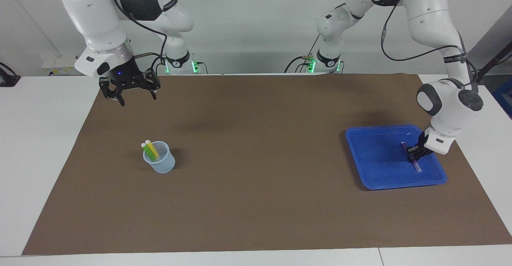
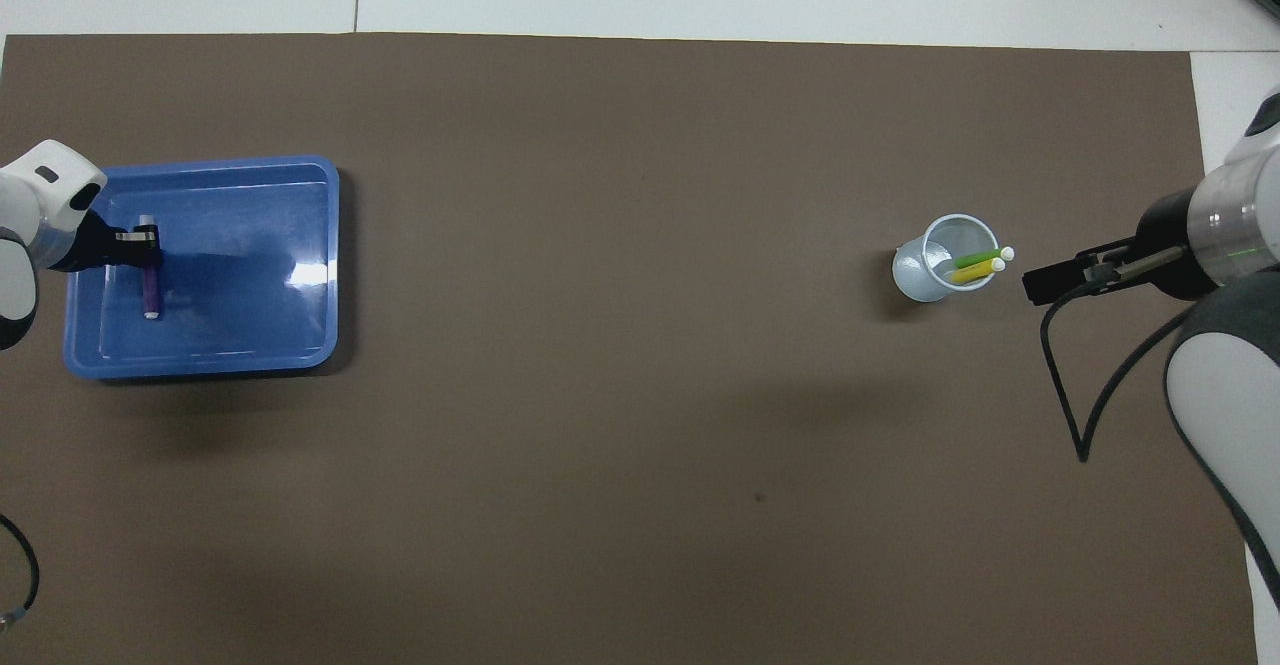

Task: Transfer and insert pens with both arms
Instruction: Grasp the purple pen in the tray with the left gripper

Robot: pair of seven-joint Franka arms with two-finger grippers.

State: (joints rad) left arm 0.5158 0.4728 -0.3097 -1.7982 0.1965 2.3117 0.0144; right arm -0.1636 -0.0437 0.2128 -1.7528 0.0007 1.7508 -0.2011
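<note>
L gripper (image 1: pixel 413 154) jaws pinch purple pen (image 2: pixel 150 292) in tray (image 1: pixel 376 170); R gripper (image 1: pixel 135 95) (waiting) jaws spread.

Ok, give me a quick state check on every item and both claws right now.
Purple pen: lying in the tray, left claw at it.
Yellow pen: standing tilted in the cup.
Green pen: standing tilted in the cup beside the yellow one.
Cup: upright on the mat.
Blue tray: flat on the mat.
Left claw: down in the tray.
Right claw: open, raised, waiting.
</note>
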